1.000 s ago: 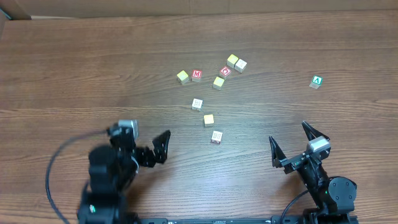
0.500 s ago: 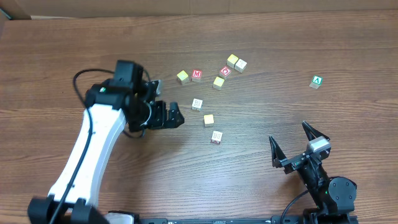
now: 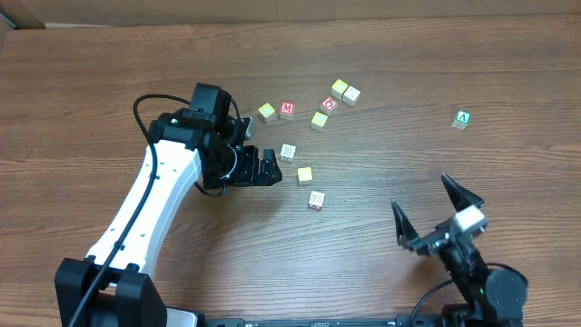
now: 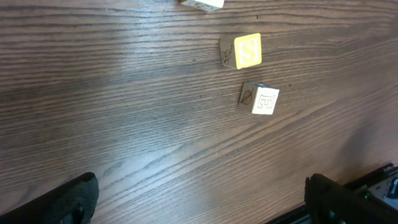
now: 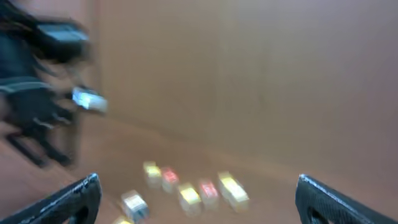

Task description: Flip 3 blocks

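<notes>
Fingers [image 4: 69, 200] of the left gripper [image 3: 258, 156]: two, black, spread wide apart, nothing between them. The gripper hangs over bare wood just left of the landmark listed below and touches no cube.

Fingers [image 3: 457, 193] of the right gripper [image 3: 420, 193]: two, black, splayed wide, empty. Position: well apart from the landmark, to its right and toward the robot's base. The right wrist view is blurred, and cubes show there only as coloured smears.

Landmark: small pale wooden cube with a yellow top face [image 3: 305, 174], lettered S in the left wrist view, flat on the brown wood-grain table [image 3: 109, 73].

Far whitish cube [image 3: 288, 152]: small, pale wood, faint red print on top. Just beyond the landmark and slightly left, not touching it. The cube closest to the left gripper.

Near whitish cube [image 3: 316, 200]: same kind. Just on the base side of the landmark, slightly right, not touching it. A line drawing on one side face.

Other cubes, all beyond the landmark:
- left yellow-faced cube [image 3: 266, 112]
- red-faced cube lettered M [image 3: 287, 109]
- middle yellow-faced cube [image 3: 320, 120]
- red-faced cube lettered O [image 3: 329, 104]
- farthest yellow-faced cube [image 3: 339, 88], side by side with a pale-faced cube [image 3: 351, 94]

Green-faced cube lettered A [image 3: 462, 119]: well apart from the landmark, to its right and beyond.
</notes>
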`<state>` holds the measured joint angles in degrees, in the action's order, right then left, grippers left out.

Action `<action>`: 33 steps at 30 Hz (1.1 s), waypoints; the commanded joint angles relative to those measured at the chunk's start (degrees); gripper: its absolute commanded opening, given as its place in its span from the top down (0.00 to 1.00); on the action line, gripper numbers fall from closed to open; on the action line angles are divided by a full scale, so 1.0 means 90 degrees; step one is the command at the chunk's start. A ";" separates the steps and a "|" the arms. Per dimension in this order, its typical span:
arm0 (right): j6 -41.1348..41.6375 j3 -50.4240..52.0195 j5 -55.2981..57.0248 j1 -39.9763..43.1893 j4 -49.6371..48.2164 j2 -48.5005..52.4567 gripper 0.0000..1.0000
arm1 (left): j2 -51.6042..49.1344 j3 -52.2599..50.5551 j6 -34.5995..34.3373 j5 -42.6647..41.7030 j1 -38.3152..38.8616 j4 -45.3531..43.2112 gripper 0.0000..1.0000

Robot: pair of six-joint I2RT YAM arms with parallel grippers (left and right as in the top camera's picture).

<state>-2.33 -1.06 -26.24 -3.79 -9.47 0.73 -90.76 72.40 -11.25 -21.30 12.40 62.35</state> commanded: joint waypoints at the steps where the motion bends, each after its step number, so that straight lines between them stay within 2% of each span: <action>1: 0.0780 0.0063 -0.1508 -0.0029 -0.0704 -0.0063 0.00 | -0.0029 0.0134 -0.0092 -0.0092 0.0017 0.0000 0.00; 3: 0.1700 0.0039 -0.1552 -0.0029 -0.0639 -0.0061 0.00 | -0.0029 0.0134 -0.0090 -0.0092 0.0017 0.0000 0.00; 5: 0.2181 -0.0058 -0.1603 -0.0029 -0.0063 -0.0061 0.00 | -0.0029 0.0134 -0.0092 -0.0092 0.0017 -0.0019 0.00; 8: 0.2220 -0.0459 -0.1838 -0.0029 0.0916 0.0087 0.00 | -0.0029 0.0134 -0.0092 -0.0092 0.0019 -0.0039 0.00; 13: 0.2212 -0.1336 -0.1955 -0.0029 0.1290 0.0913 0.00 | -0.0029 0.0134 -0.0092 -0.0095 0.0019 -0.0029 0.00; 20: 0.1241 -0.3548 -0.2144 -0.0032 0.2888 0.3653 0.00 | -0.0029 0.0134 -0.0095 -0.0095 0.0019 -0.0100 0.00; 23: 0.0971 -0.4869 -0.1792 -0.0032 0.4260 0.5190 0.00 | -0.0029 0.0134 -0.0136 -0.0092 0.0019 -0.0129 0.00; 29: 0.0918 -0.7679 0.0036 -0.0036 0.7800 0.8201 0.00 | -0.0029 0.0134 -0.0134 -0.0092 0.0017 -0.0124 0.00; 33: 0.0918 -0.8616 0.0058 -0.0036 0.8835 0.9449 0.00 | -0.0029 0.0136 -0.0134 -0.0090 0.0017 -0.0114 0.00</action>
<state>6.85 -73.08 -30.33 -3.88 66.96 79.59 -90.78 72.58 -11.90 -21.47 12.40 61.28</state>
